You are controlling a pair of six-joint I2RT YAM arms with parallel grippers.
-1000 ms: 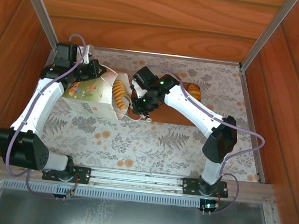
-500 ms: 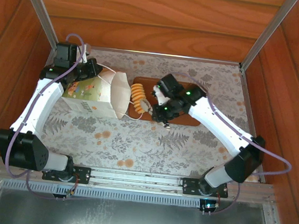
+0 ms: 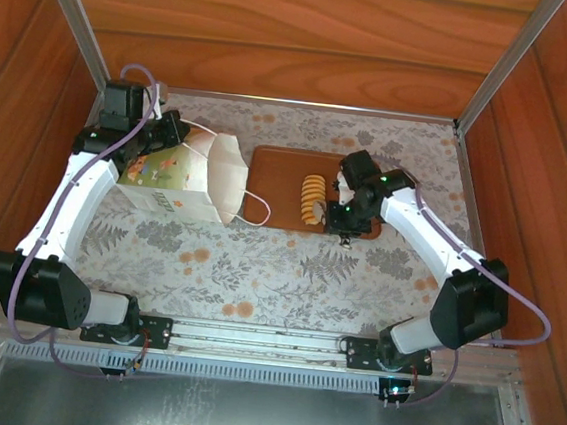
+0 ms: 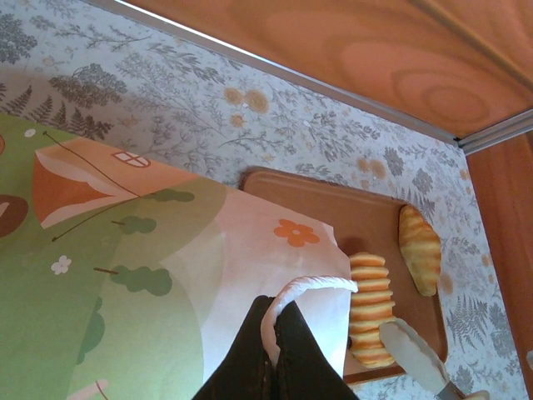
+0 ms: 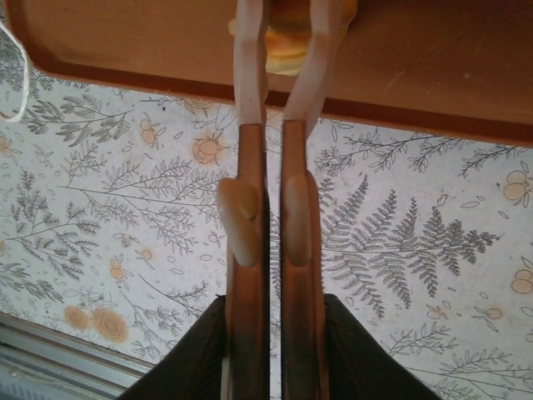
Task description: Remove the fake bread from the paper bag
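The paper bag lies on its side at the left, its mouth facing the brown tray. My left gripper is shut on the bag's white string handle and holds the mouth up. My right gripper is shut on a pair of wooden tongs. The tongs' pale tips straddle a ridged roll of fake bread over the tray's middle. A second golden roll lies further right on the tray. The inside of the bag is hidden.
The bag's other string loop hangs over the tray's near left corner. Wooden walls and metal rails close in the table at the back and sides. Bare cloth stretches in front of the tray.
My right arm has carried the ridged roll in the tongs from the bag's mouth rightwards to the middle of the tray. The left gripper and the bag have stayed put.
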